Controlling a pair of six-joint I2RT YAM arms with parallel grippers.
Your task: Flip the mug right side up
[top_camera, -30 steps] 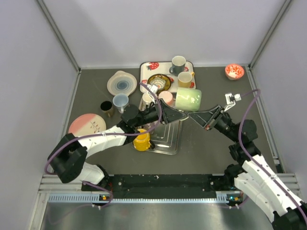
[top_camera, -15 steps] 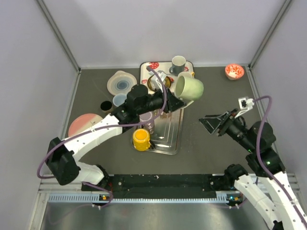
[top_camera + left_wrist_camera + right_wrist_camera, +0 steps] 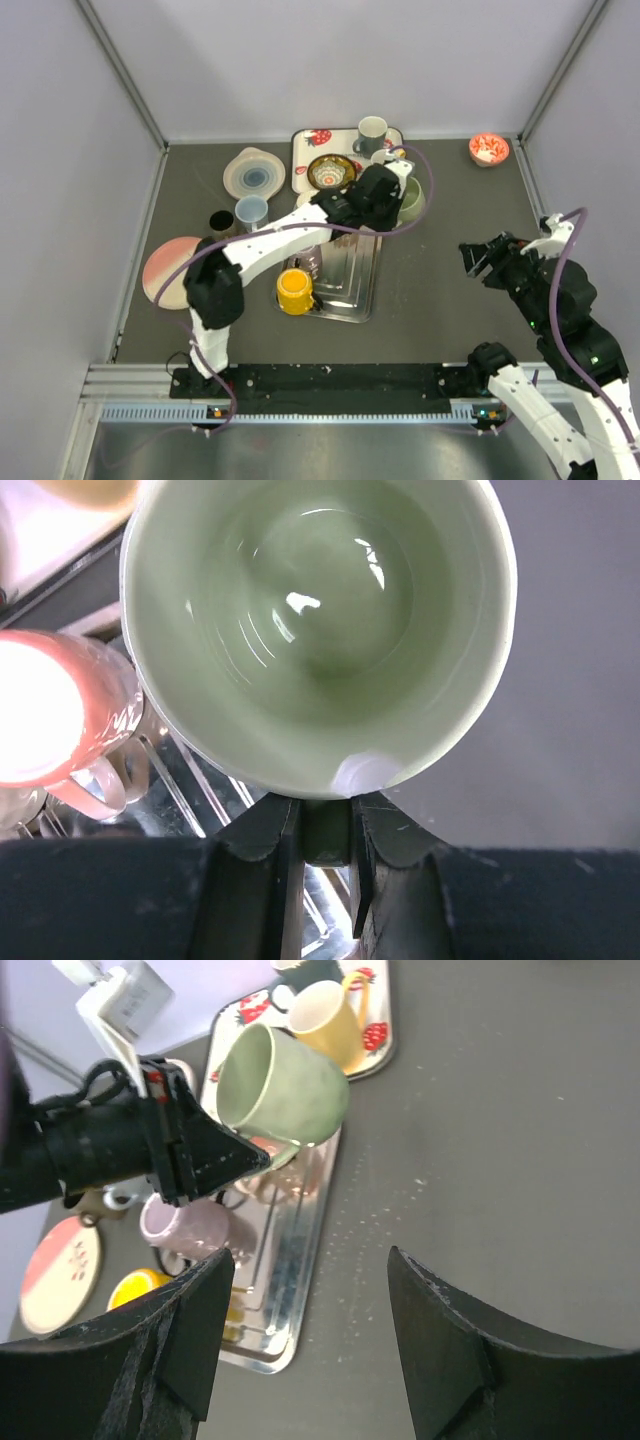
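Firmly, your left gripper [image 3: 325,815] pinches the handle of the one green mug [image 3: 320,630], held tilted near the far end of the metal rack [image 3: 350,285], mouth toward the wrist camera. Your right gripper [image 3: 310,1260] hangs partly open and empty, well apart. Two mugs, grey mug [image 3: 371,132] and yellow mug [image 3: 325,1010], stand on the strawberry tray [image 3: 300,165]. Two plates, pink plate [image 3: 170,268] and pale plate [image 3: 253,172], lie left. One red bowl [image 3: 489,150] sits far right. Dark grey table [image 3: 440,300], pale walls [image 3: 350,60].
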